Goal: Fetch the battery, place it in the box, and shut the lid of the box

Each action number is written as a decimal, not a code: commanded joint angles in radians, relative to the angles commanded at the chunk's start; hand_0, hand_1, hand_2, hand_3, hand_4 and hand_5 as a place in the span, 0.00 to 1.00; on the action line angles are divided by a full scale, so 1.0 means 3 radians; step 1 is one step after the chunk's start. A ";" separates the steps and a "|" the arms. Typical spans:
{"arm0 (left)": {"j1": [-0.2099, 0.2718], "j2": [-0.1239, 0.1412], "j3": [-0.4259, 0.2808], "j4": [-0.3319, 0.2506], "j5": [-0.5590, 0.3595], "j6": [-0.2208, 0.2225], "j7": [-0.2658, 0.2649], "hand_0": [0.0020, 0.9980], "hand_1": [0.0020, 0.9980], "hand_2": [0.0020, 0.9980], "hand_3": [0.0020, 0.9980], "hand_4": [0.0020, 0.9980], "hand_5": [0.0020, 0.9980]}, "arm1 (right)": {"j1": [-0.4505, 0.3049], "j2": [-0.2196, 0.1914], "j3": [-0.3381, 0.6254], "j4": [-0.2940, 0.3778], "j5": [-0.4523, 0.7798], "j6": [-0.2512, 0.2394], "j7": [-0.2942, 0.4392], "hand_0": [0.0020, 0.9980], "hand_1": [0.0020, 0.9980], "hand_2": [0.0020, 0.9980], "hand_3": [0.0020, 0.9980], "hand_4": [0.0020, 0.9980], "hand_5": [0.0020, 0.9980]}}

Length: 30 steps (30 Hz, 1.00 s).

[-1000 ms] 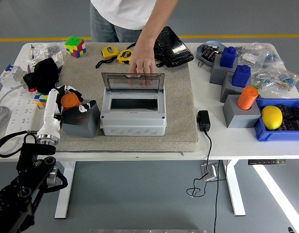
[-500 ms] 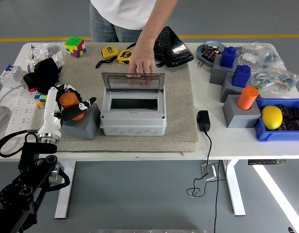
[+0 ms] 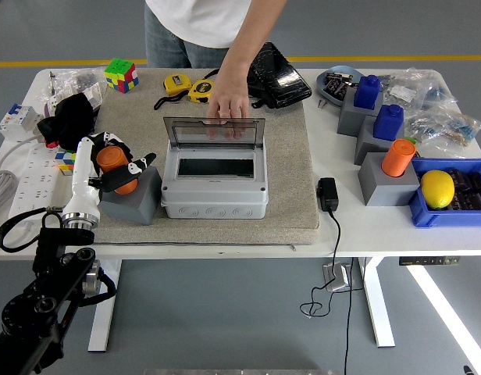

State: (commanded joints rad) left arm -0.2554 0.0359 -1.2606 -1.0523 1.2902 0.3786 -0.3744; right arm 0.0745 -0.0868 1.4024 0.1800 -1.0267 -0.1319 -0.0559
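One left hand (image 3: 115,166) | fingers curled around orange battery (image 3: 112,162) (on grey holder (image 3: 135,199)) | person's hand (image 3: 228,100) holds lid (image 3: 214,131)

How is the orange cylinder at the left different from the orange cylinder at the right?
The left orange cylinder is gripped by the left hand; the right orange cylinder stands free. The left one is on the beige mat, the right one on the bare white table. Both stand in grey blocks.
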 joint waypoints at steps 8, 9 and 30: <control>-0.0065 -0.0028 -0.0013 -0.0010 0.0024 0.0041 -0.0010 0.16 0.22 0.23 0.22 0.97 0.00 | 0.0009 0.0000 0.0000 0.0000 -0.0001 0.0000 -0.0001 0.82 0.78 0.76 0.79 1.00 1.00; -0.0073 -0.0029 -0.0014 -0.0014 0.0026 0.0049 -0.0012 0.16 0.22 0.23 0.21 0.97 0.00 | 0.0009 0.0000 -0.0001 0.0000 0.0000 0.0001 0.0000 0.82 0.78 0.76 0.79 1.00 1.00; -0.0265 0.0270 0.0052 -0.0642 0.1637 0.0542 0.0730 0.04 0.02 0.08 0.08 0.95 0.02 | 0.0035 -0.0007 0.0048 0.0000 -0.0010 -0.0006 0.0008 0.82 0.78 0.76 0.79 1.00 1.00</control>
State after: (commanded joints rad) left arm -0.3348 0.1171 -1.2450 -1.2448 1.7814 0.5412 -0.1553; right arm 0.0850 -0.0890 1.4168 0.1800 -1.0296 -0.1337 -0.0536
